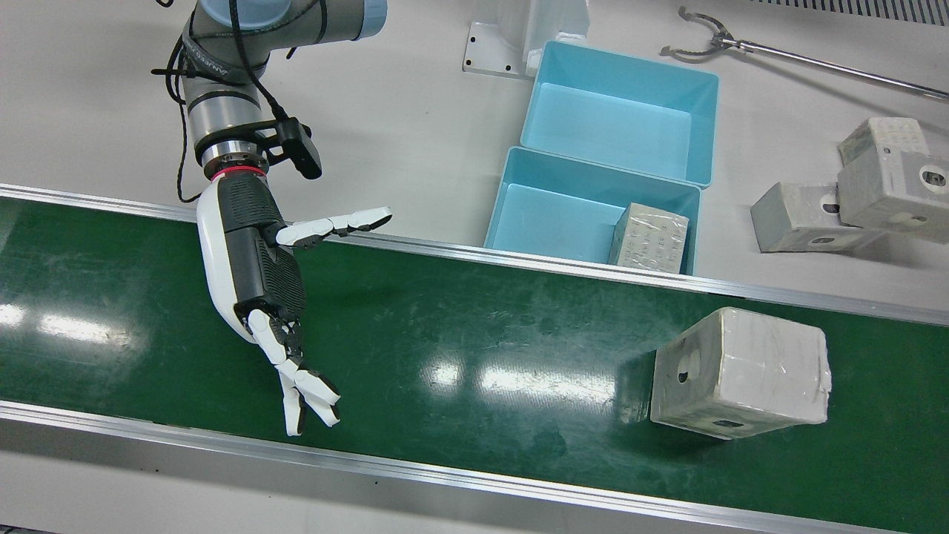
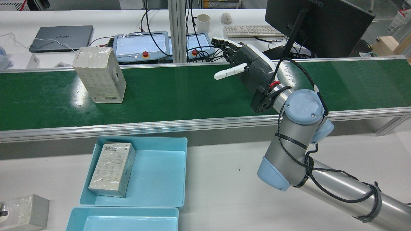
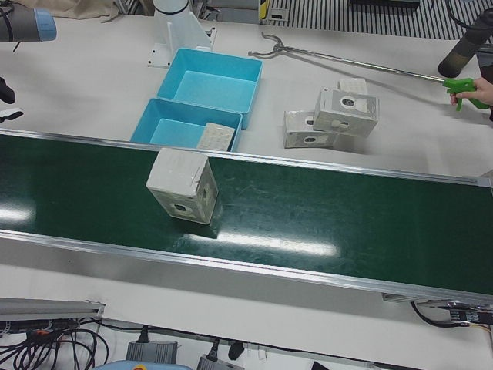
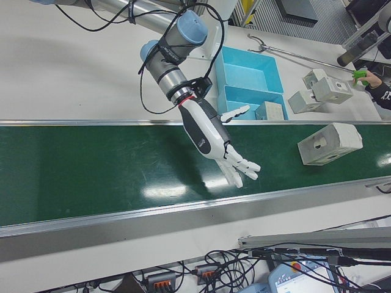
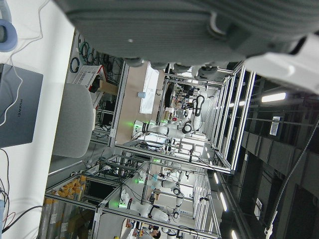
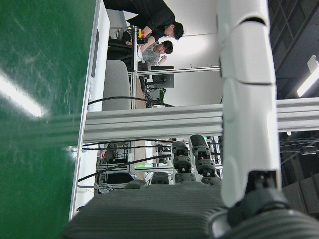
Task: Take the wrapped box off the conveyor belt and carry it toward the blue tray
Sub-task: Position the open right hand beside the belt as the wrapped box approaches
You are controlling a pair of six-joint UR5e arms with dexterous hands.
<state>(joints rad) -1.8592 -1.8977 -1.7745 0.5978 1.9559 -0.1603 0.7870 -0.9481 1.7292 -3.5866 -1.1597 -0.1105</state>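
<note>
The wrapped box stands on the green conveyor belt, toward the robot's left end; it also shows in the rear view, the left-front view and the right-front view. My right hand hovers over the belt, open and empty, fingers spread, well away from the box; it also shows in the rear view and the right-front view. The blue tray sits beside the belt on the robot's side. My left hand shows only as a palm edge in its own view.
A wrapped box lies in the near blue tray. A second blue tray sits behind it. Several loose wrapped boxes lie on the white table, and a person's hand holds a long grabber tool over it. Monitors and a keyboard stand beyond the belt.
</note>
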